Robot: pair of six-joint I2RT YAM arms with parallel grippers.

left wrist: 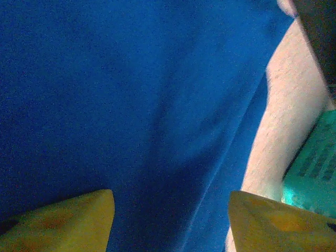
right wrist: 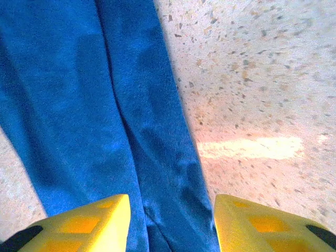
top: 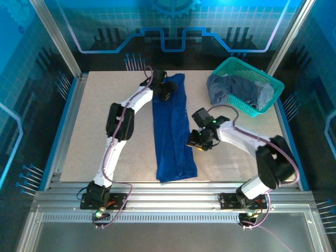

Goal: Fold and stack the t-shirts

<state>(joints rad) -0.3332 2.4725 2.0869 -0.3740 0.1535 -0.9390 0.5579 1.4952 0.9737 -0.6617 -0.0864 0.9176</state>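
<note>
A royal blue t-shirt [top: 172,136] lies folded lengthwise into a long narrow strip down the middle of the table. My left gripper [top: 167,90] hovers over the strip's far end. In the left wrist view its yellow fingers stand apart, the left gripper [left wrist: 170,202] open over smooth blue cloth [left wrist: 131,105]. My right gripper [top: 195,139] sits at the strip's right edge, about halfway along. It is open too, the right gripper [right wrist: 171,205] spanning the shirt's folded edge [right wrist: 105,105] with nothing pinched. Duller grey-blue t-shirts [top: 236,89] are heaped in the basket.
The teal mesh basket [top: 254,71] stands at the back right corner and shows as a teal patch [left wrist: 315,168] beside the left gripper. Speckled tabletop [right wrist: 252,79] lies bare to the right of the strip, and the table's left half [top: 89,121] is bare as well.
</note>
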